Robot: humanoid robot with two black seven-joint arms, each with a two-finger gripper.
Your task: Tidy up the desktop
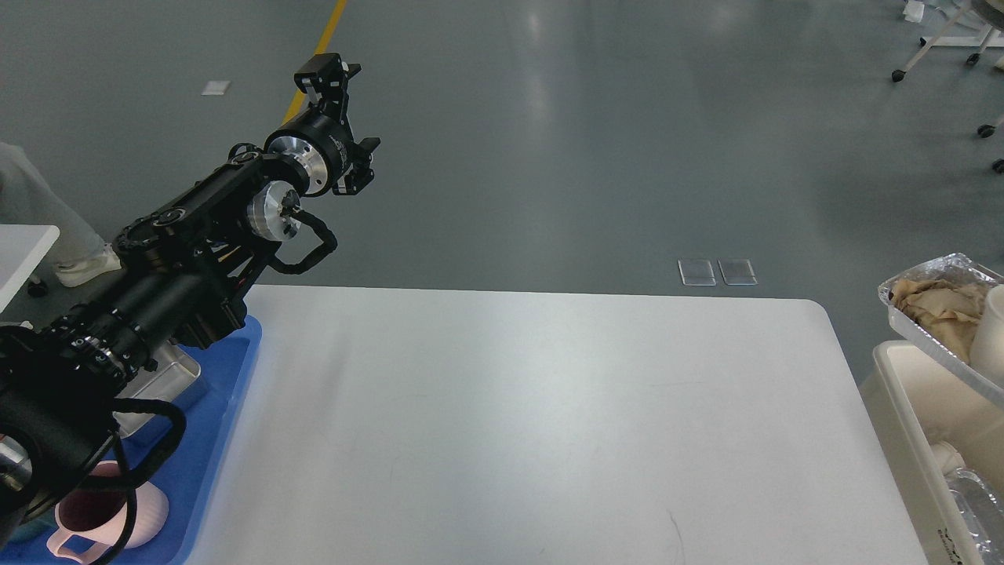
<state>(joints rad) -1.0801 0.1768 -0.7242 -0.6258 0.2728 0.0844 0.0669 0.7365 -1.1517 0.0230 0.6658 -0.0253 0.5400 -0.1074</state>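
Head view, one white desktop [533, 424], rectangular with rounded corners, filling the lower middle of the scene and serving as the reference for all else. Left gripper [333, 118]: raised above and beyond the desktop's far left corner, over the grey floor, well apart from the tabletop surface; its fingers are spread wide open, and nothing is visibly held in it. The left arm [157, 290] runs from the lower left edge up across the desktop's left side. Right gripper: outside the picture. Blue tray [227, 392]: against the desktop's left edge, largely covered by the arm. On the tray, a metal tin [169, 380], partly hidden behind the arm, and nearer the viewer a pink ribbed mug [129, 518] with a cable looped in front of it. Foil tray [937, 306]: off the desktop's far right corner, above the bin, cut by the picture's edge; it holds crumpled brown paper [941, 302] and a white cup [990, 337] of which only a sliver shows. Cream-white bin [910, 408]: just beside the desktop's right edge, with a clear bottle [976, 502] lying inside. Two clear floor markers [715, 271]: on the floor beyond the desktop's far edge. Yellow floor line [323, 43]: beyond the far left corner, behind the gripper.
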